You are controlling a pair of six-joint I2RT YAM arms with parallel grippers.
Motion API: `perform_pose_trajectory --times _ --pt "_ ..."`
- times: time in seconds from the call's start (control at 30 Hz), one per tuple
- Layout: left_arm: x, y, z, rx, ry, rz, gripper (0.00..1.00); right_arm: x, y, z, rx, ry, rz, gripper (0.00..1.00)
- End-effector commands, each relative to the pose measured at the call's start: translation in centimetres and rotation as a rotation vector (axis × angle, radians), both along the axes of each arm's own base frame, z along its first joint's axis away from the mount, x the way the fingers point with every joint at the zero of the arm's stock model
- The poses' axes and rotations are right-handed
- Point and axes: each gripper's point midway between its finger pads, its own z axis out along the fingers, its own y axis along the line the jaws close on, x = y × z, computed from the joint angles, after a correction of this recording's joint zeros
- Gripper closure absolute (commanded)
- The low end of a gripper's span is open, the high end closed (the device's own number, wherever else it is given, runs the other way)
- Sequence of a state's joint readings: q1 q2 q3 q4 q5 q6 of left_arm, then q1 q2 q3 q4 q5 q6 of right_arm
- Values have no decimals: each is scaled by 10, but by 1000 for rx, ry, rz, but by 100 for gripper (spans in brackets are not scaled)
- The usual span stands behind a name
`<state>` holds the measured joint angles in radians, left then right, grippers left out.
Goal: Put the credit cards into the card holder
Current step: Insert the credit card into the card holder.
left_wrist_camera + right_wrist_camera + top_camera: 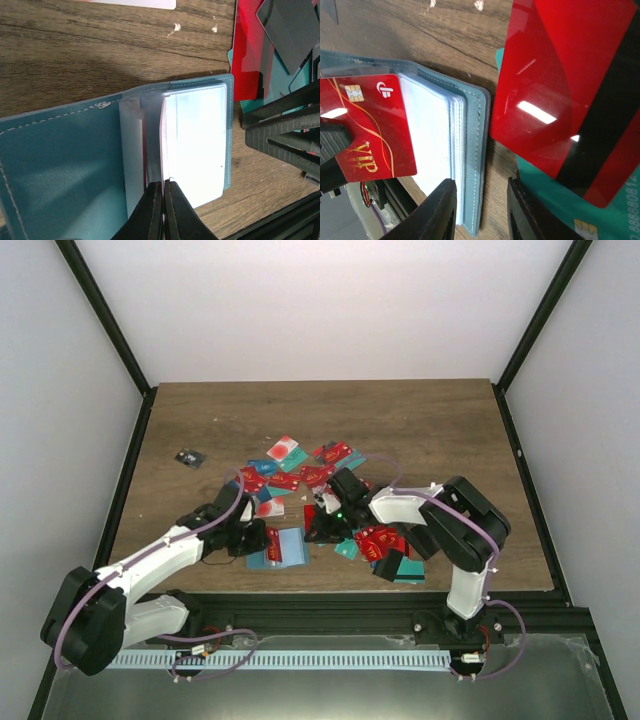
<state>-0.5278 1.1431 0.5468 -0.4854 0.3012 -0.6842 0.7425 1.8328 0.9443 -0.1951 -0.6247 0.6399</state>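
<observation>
Wood-grain table [440,430], white walls on three sides: near its front edge we found the card holder [279,549] lying open between the two arms, its spread covers running left to right. On the left, the left gripper [163,184] had its fingers pressed together. We judged them to be pinching the red VIP card [370,125], which stood edge-on to that wrist's camera, right against the holder's stack of clear sleeves [195,145]. The holder thus lay directly ahead of the left hand, the nearer one for the push, and we reckoned that push should run along the card's own plane into a sleeve. At the holder's right side, the right gripper [481,181] stood partly spread. It straddled the right cover's edge with one finger over the sleeves, clamping nothing that we could see. To the right and farther back lay the loose credit cards [300,478], mostly red, some teal.
</observation>
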Motion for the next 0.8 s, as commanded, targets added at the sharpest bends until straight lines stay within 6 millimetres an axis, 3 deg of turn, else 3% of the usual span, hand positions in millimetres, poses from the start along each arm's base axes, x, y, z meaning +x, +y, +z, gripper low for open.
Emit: perform_pose_trajectory --times 0.0,0.37,0.77 --pt "-1 1 -7 -9 5 8 96 -6 -17 -10 -65 19 -26 69" --pt "-7 -1 -18 -20 31 -5 96 -20 -18 -13 -23 71 -33 69" --pt "-17 1 -26 -35 83 16 96 -22 -18 -17 -20 88 -35 69"
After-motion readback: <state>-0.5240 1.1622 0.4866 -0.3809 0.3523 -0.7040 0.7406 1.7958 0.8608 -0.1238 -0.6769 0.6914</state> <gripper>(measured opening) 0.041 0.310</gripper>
